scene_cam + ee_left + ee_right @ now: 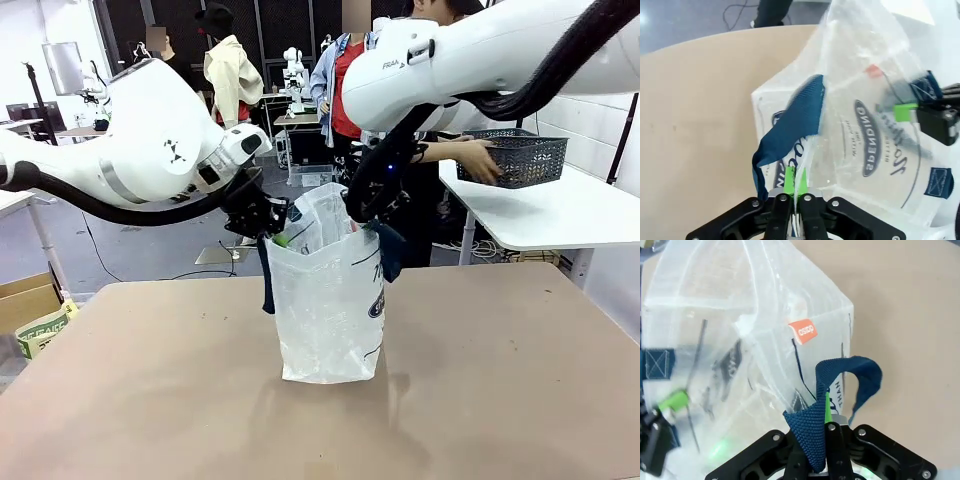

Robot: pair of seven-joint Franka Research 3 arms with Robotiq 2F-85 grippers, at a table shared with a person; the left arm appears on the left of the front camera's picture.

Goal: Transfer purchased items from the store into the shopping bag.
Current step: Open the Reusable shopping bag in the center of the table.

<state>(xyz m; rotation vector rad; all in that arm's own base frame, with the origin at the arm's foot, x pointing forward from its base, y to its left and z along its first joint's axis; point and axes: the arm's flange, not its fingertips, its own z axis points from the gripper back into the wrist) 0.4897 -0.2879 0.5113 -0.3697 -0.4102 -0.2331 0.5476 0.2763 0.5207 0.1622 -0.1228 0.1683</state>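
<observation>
The shopping bag (325, 300), clear plastic with navy straps and an oval logo, stands upright mid-table. My left gripper (274, 234) is shut on its left rim; in the left wrist view the green pads (789, 179) pinch the plastic beside a navy strap (792, 117). My right gripper (366, 218) is shut on the opposite rim, clamping plastic and strap (850, 375) in the right wrist view. The bag's mouth is held apart between them. The store, a dark grey openwork basket (522, 158), sits on a white side table with a person's hand (487, 162) on it. The purchased items are hidden.
The white side table (560, 215) stands beyond the brown table's (150, 400) far right corner. A cardboard box (30, 305) sits on the floor at the left. An orange tag (803, 331) is stuck on the bag's wall. A person stands behind the bag.
</observation>
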